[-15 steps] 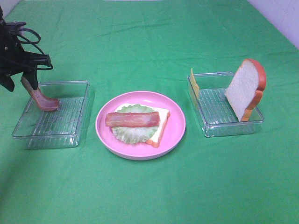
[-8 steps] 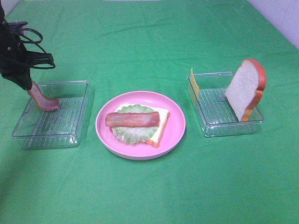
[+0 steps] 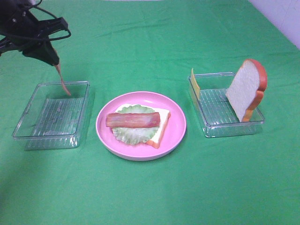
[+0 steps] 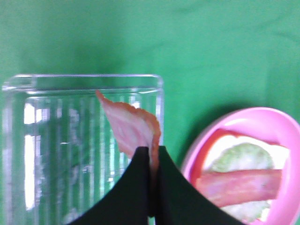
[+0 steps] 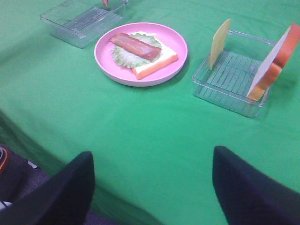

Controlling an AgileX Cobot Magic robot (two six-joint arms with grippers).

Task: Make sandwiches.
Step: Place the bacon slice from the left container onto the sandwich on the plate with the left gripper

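Observation:
A bread slice (image 3: 161, 125) lies on the pink plate (image 3: 176, 133) with a lettuce leaf (image 3: 133, 132) and one bacon strip (image 3: 133, 120) stacked on it. My left gripper (image 3: 55, 63) is shut on a second bacon strip (image 3: 63, 82), which hangs from it above the left clear tray (image 3: 51, 115); the left wrist view shows the same strip (image 4: 132, 127) pinched between the black fingers. Another bread slice (image 3: 247, 88) and a cheese slice (image 3: 195, 84) lean upright in the right tray (image 3: 227, 105). My right gripper (image 5: 152, 185) stands open, back at the table's near edge.
Green cloth covers the whole table. The plate sits between the two trays, with a narrow gap to the left tray. A pale wall shows at the far right corner (image 3: 281, 14).
My left gripper shut on the bacon strip in the left tray and lifted it; the strip now hangs above the tray. The right arm has not moved.

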